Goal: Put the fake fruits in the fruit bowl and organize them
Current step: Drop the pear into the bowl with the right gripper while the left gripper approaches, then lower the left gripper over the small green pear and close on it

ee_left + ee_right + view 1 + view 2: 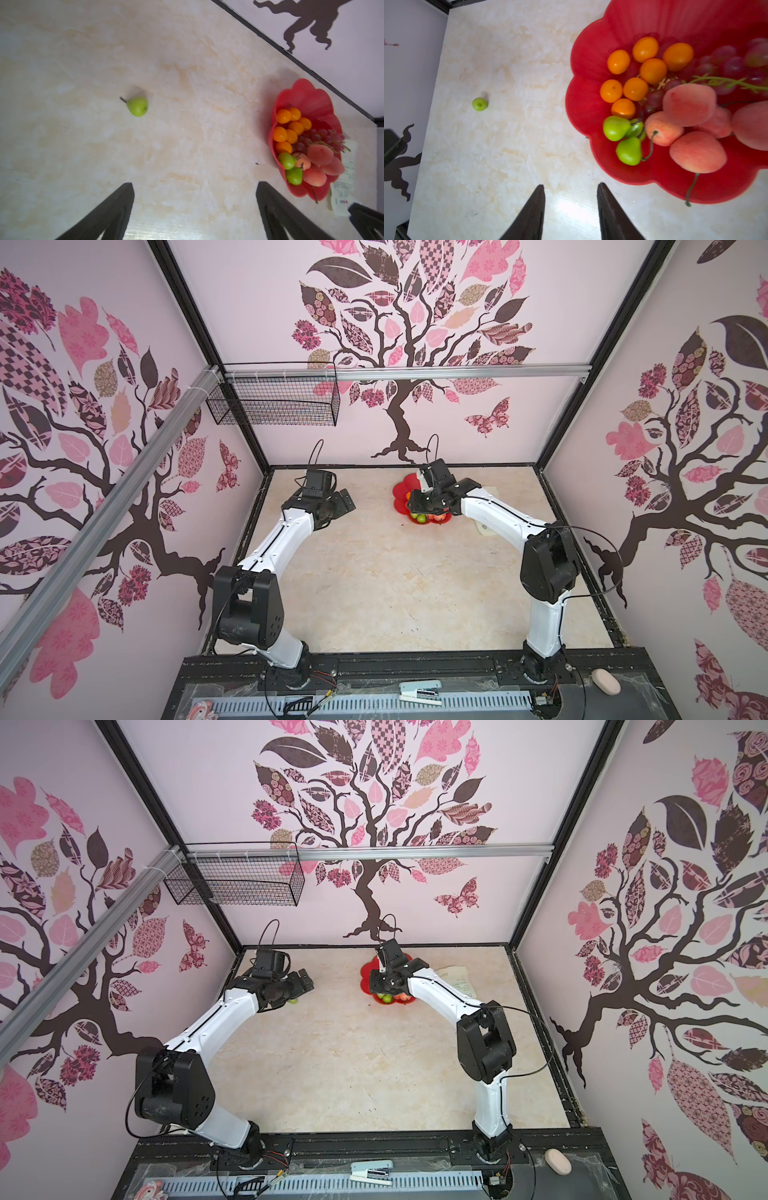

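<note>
Fruit sits heaped in the red flower-shaped fruit bowl (588, 62), just ahead of the right gripper (571, 185) and to one side of it: orange balls (653, 70), a dark red grape bunch (733, 64), pink peaches (697, 154) and green pears (629, 151) (these nearest the claw). One lone green pear (137, 106) lies on the marbled tabletop (187, 62), well apart from the bowl and ahead of the left gripper (195, 184). The right jaws stand partly apart and empty, the left jaws are spread wide and empty, and a printed paper packet (344, 187) lies beyond the bowl.
</note>
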Motion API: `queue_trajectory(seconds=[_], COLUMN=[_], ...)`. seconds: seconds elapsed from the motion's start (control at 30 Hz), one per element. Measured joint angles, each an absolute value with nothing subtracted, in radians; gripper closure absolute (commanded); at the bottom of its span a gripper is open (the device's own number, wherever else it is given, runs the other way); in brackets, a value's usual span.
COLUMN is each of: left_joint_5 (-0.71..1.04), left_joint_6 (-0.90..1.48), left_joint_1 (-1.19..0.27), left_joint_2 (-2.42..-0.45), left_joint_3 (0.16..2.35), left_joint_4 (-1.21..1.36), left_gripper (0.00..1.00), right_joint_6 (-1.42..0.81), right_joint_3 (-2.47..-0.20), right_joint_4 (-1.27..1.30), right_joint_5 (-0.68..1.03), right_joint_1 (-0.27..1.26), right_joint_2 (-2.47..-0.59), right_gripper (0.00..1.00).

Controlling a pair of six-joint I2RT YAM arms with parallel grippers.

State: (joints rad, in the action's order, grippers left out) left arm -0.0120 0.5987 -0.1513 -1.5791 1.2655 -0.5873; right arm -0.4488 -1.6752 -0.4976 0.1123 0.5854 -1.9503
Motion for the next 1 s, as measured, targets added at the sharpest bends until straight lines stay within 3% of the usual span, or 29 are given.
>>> queue_trajectory(seconds=[0.23, 0.63, 1.0], left_joint_5=[-0.035, -0.023, -0.002], left_joint_6=[0.546, 0.271, 0.125], left_joint_1=[-0.052, -0.028, -0.028], left_joint_2=[-1.711, -1.918, -2.093], left_joint_3=[1.345, 1.585, 1.689], left_joint_4=[-0.654, -0.741, -0.818], left_gripper=[0.24, 0.35, 0.39], right_joint_6=[-0.457, -0.493, -0.496], right_joint_3=[-1.677, -1.603, -1.595], right_joint_4=[-0.485, -0.379, -0.339], right_joint_5=[0.134, 0.188, 0.194], right_joint_1=[0.680, 0.728, 0.789], right_joint_2=[-1.950, -1.934, -1.867], right_gripper=[0.56, 0.55, 0.55])
